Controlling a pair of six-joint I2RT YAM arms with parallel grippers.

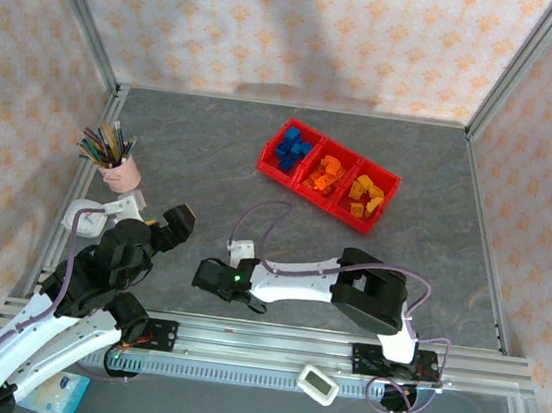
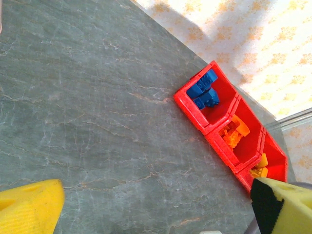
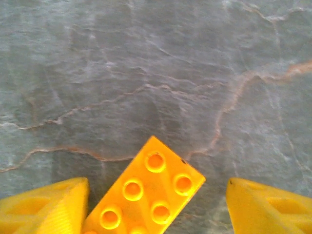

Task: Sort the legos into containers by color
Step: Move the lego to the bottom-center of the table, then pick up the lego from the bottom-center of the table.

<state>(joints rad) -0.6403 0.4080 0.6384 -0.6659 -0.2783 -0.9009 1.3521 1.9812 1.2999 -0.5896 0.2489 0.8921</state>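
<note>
A yellow-orange lego lies skewed, studs up, on the grey table between the fingers of my right gripper. The jaws are open: the left finger is at the brick's corner and the right finger stands clear of it. In the top view my right gripper is low, left of centre. The red containers sit at the back with blue legos, orange legos and yellow-orange legos, one colour in each compartment. My left gripper is open above bare table, looking toward the containers.
A pink cup of pencils stands at the left edge near my left arm. The small white block with a cable just behind the right gripper is its wrist camera's mount. Metal frame posts and patterned walls bound the table.
</note>
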